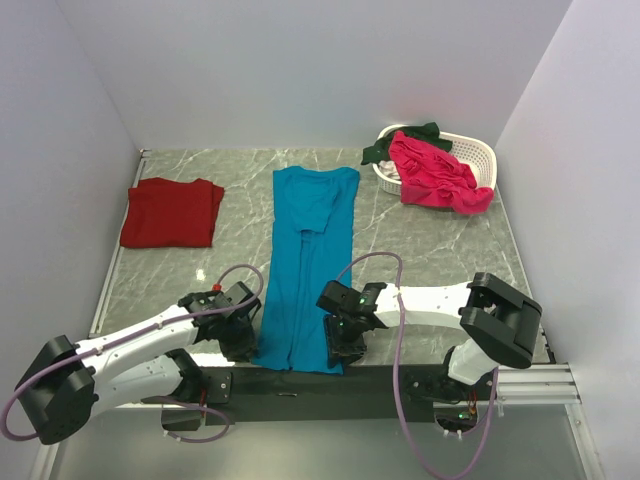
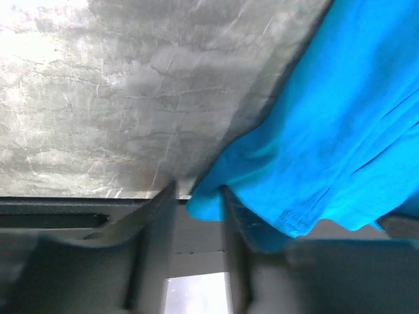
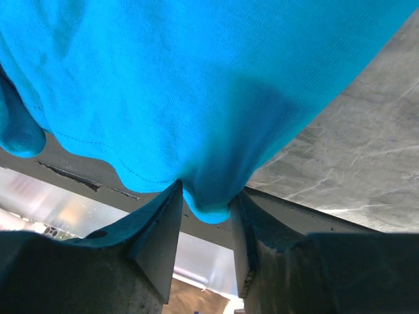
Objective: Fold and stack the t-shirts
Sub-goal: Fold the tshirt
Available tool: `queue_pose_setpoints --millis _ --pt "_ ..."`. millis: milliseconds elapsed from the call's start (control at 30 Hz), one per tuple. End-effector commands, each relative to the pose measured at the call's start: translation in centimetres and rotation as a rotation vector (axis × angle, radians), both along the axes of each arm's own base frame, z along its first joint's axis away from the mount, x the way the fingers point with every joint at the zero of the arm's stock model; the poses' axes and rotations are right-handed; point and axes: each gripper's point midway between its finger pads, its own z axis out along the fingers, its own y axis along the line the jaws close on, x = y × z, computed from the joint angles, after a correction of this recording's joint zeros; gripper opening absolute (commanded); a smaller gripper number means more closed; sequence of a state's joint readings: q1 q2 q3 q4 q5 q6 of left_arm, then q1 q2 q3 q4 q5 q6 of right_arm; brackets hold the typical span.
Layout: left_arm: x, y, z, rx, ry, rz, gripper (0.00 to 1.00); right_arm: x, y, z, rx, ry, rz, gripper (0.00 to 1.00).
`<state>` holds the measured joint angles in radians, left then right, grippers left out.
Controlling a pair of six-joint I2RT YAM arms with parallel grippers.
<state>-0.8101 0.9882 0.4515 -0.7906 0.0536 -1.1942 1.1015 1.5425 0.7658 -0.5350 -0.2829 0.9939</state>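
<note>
The teal-blue t-shirt (image 1: 305,250) lies in a long narrow strip down the table's middle, with its hem at the near edge. My left gripper (image 1: 240,338) is at the hem's left corner. In the left wrist view the gripper (image 2: 198,191) has the teal-blue t-shirt's corner (image 2: 314,118) between narrowly parted jaws, with a gap on the left side. My right gripper (image 1: 346,346) is at the hem's right corner. In the right wrist view it (image 3: 205,194) is closing on a bunched fold of the teal-blue t-shirt (image 3: 196,85). A dark red t-shirt (image 1: 172,212) lies folded at the far left.
A white slatted basket (image 1: 470,160) stands at the far right, with a bright pink t-shirt (image 1: 435,175) and a dark green t-shirt (image 1: 405,138) hanging over it. White walls close in three sides. The black mounting rail (image 1: 300,380) runs along the near edge.
</note>
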Motion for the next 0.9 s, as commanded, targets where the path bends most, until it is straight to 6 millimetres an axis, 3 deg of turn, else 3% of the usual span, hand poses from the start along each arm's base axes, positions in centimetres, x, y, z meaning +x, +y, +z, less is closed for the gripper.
queue_pose_setpoints --millis 0,200,367,500,700,867 --pt "-0.5 -0.2 -0.2 -0.007 0.016 -0.014 0.32 -1.8 -2.5 -1.9 -0.108 0.06 0.027 0.41" --pt "-0.8 -0.9 -0.4 -0.04 0.032 -0.04 0.17 -1.7 -2.9 -1.9 -0.13 0.051 0.04 0.23" --pt "-0.8 -1.5 -0.6 -0.065 0.035 -0.058 0.01 -1.6 -3.2 -1.7 -0.147 0.042 0.062 0.16" --pt "-0.9 -1.6 -0.1 -0.064 0.042 -0.081 0.0 -1.4 -3.5 -1.1 -0.16 0.03 0.091 0.0" --pt "-1.9 -1.9 1.5 -0.074 0.105 -0.147 0.0 -2.1 -4.5 1.3 -0.156 0.037 0.135 0.0" --pt "-2.4 -3.4 3.3 -0.143 0.143 -0.182 0.0 -2.4 -5.3 3.5 -0.151 0.033 0.165 0.0"
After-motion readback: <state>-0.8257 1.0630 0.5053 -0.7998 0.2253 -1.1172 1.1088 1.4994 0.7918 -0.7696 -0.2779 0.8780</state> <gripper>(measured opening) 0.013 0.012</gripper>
